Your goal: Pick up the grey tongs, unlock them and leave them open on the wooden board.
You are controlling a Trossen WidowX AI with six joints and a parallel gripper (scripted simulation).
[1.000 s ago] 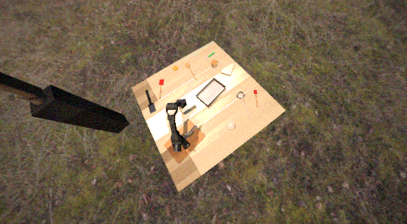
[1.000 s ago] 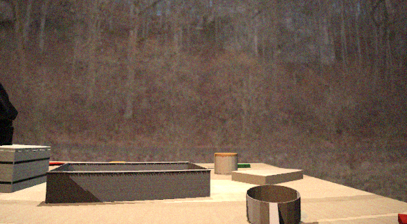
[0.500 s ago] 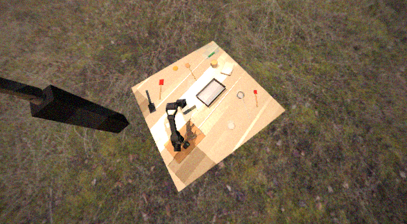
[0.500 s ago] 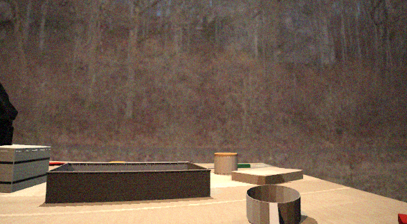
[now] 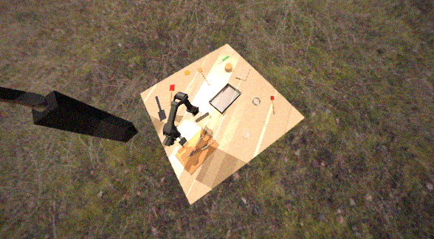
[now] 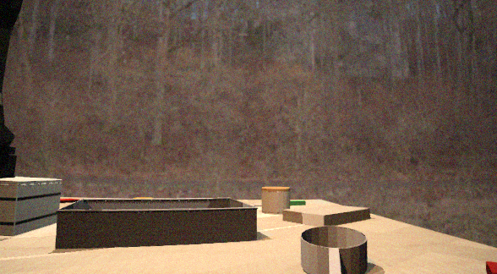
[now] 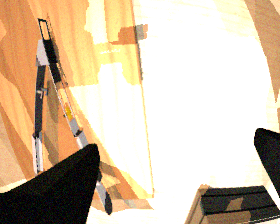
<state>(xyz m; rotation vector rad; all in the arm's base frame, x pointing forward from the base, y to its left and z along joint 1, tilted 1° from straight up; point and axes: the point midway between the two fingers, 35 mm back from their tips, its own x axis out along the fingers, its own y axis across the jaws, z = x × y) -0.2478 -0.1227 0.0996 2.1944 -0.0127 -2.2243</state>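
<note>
The grey tongs [image 5: 199, 150] [image 7: 39, 115] lie on the wooden board [image 5: 193, 167] [image 7: 16, 75] with their two arms spread in a narrow V. In the wrist view the hinge and its small loop are at the top left. One tip shows near the board's edge; the other runs behind a finger. My gripper [image 5: 183, 141] [image 7: 181, 144] is open wide with nothing between its fingers. It is above and to one side of the tongs, and its left fingertip overlaps one arm in the wrist view. The roasting tin [image 5: 215, 108] [image 6: 156, 227] has no tongs across it.
A dark-striped block [image 5: 202, 116] [image 6: 38, 205] [image 7: 236, 200] stands between board and tin. A metal ring [image 5: 256, 101] [image 6: 313, 254], a tan pot [image 5: 228, 67] [image 6: 275, 201] and a black spatula [image 5: 162, 115] are around the table.
</note>
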